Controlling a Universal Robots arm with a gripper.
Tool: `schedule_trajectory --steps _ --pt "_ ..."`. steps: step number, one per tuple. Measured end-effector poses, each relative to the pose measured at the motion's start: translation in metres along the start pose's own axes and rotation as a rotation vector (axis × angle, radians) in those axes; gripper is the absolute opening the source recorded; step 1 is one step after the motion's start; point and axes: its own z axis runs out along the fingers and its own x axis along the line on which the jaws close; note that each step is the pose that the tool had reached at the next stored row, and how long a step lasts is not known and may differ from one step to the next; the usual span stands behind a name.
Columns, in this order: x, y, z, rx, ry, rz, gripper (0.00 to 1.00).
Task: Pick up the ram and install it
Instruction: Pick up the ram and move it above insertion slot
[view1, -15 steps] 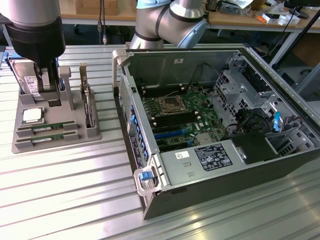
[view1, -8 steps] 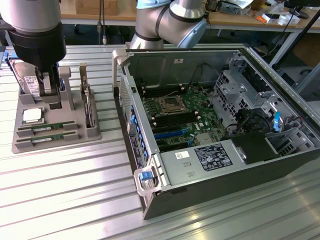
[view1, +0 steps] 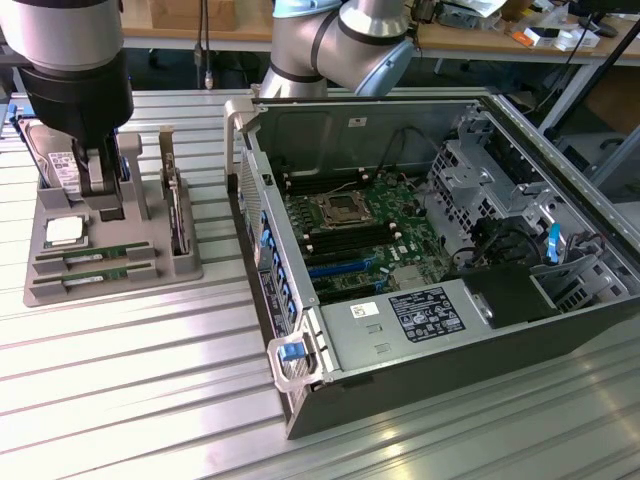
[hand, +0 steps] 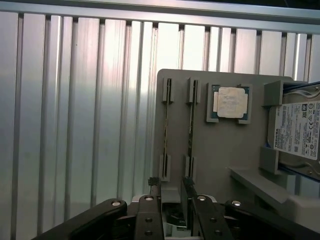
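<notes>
The ribbed aluminium table (view1: 130, 400) fills the foreground of the exterior view. On it, toward the exterior view's right, an open computer case (view1: 450, 372) lies on its side. At the case's near corner is a metal handle with a blue tab (view1: 290, 351). Just behind the handle is a grey power-supply cover (view1: 380, 335) with a black label. Further in lies the green motherboard (view1: 395, 232), with a square CPU socket (view1: 338, 210) and long black slots on both sides of the socket.

Toward the exterior view's left, well apart from the case, a grey parts tray (view1: 120, 290) sits on the table. Two green sticks stand on edge in its parallel slots. The nearer ram stick (view1: 95, 274) (hand: 165, 130) is by the tray's front edge, and the farther ram stick (view1: 98, 252) (hand: 190, 127) is just behind it. Both are still seated and neither is held. The silver CPU chip (view1: 63, 232) (hand: 230, 102) lies flat in its pocket beside the farther stick. Behind the chip, a hard drive (view1: 58, 165) (hand: 297, 130) with a white label rests in its cradle.

The gripper (view1: 105, 180) (hand: 175, 220) hangs over the tray's front part, away from the hard drive. Its jaws are partly open and hold nothing. From the wrist, the fingers (hand: 150, 217) frame the tray end beyond the two sticks and touch neither.

Farthest back, the arm's grey joints (view1: 340, 45) rise behind the case, in front of a cluttered workbench (view1: 480, 35).
</notes>
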Motion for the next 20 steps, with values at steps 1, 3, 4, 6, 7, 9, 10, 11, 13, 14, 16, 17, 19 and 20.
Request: schedule_trajectory --steps 1,3,4,6,7,9,10,11,13,14,16,17,19,20 --pt "0.0 0.0 0.0014 -0.0001 0.0 0.0 0.3" --pt "0.0 -0.0001 0.004 -0.0001 0.0 0.0 0.3" --pt "0.0 -0.0002 0.0046 -0.0001 0.0 0.0 0.3" --pt "0.0 -0.0002 0.0057 -0.0001 0.0001 0.0 0.3" --pt "0.0 -0.0002 0.0067 -0.0001 0.0001 0.0 0.3" --pt "-0.002 -0.0004 0.0092 0.0001 -0.0001 0.008 0.3" --pt "-0.004 -0.0003 0.0104 -0.0001 0.0008 0.008 0.3" --pt "-0.005 0.0002 0.0118 0.0002 0.001 0.008 0.3" --pt "-0.005 0.0014 0.0126 0.0 0.0011 0.008 0.3" --pt "-0.006 0.0024 0.0134 0.0 0.0011 0.008 0.3" --pt "-0.006 0.0037 0.0156 0.0 0.0011 0.008 0.3" --pt "-0.007 0.004 0.0167 0.0 0.0011 0.008 0.3" --pt "-0.007 0.0043 0.018 0.0 0.0012 0.008 0.3" --pt "-0.007 0.0045 0.0189 0.0 0.0011 0.008 0.3"
